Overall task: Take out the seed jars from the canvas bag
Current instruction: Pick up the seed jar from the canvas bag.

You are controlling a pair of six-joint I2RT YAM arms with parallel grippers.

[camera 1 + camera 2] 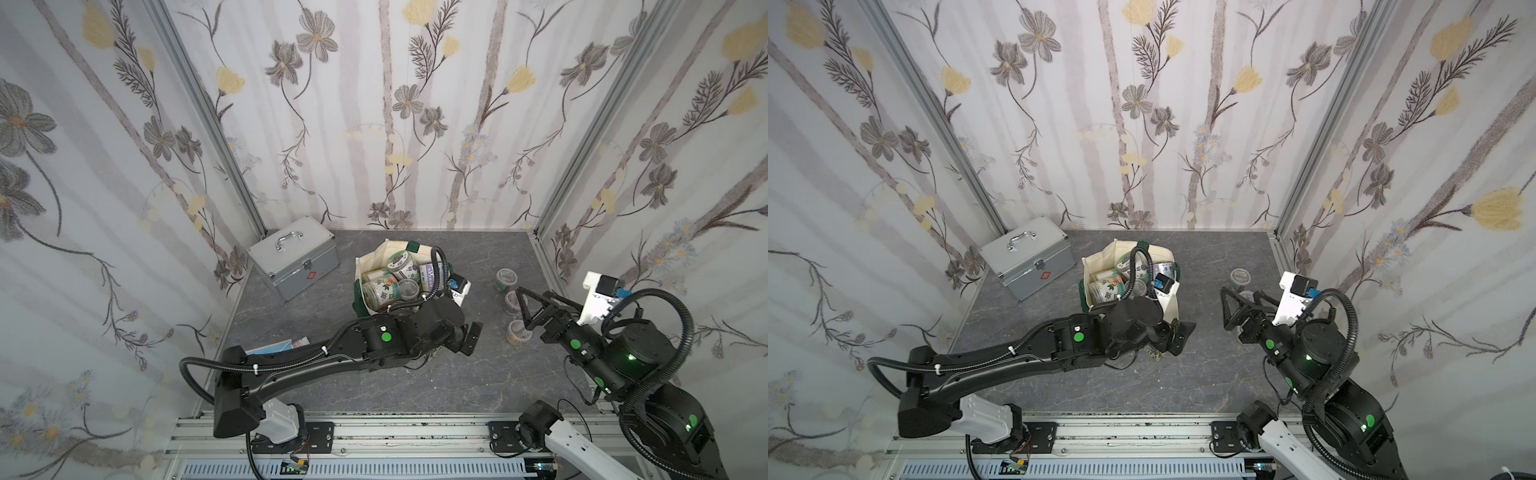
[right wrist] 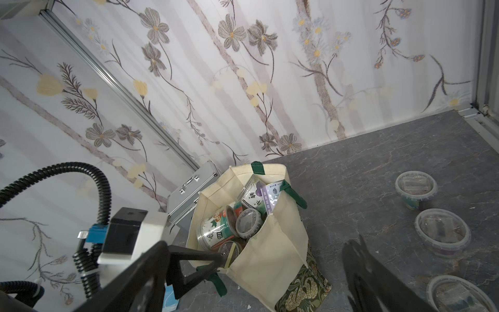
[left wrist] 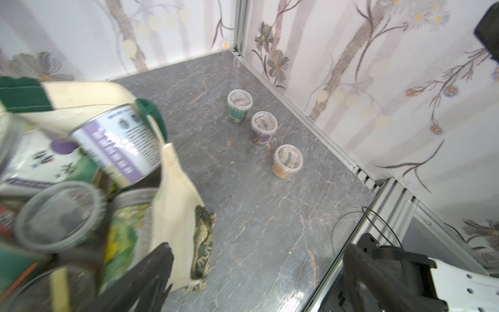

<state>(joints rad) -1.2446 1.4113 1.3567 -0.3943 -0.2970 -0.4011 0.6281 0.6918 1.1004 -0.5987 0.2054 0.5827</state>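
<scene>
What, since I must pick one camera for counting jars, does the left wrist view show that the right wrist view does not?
Only the left wrist view: all three clear-lidded jars standing whole on the table, and a white arm part beyond its edge.
Only the right wrist view: the silver case, the left arm's camera mount, and the whole open mouth of the canvas bag.
Both: the canvas bag, the purple-labelled jar inside it, and the three clear-lidded jars, though the right wrist view crops one.

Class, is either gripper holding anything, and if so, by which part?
Nothing is held. The left gripper is open beside the canvas bag; the right gripper is open by three seed jars.
</scene>
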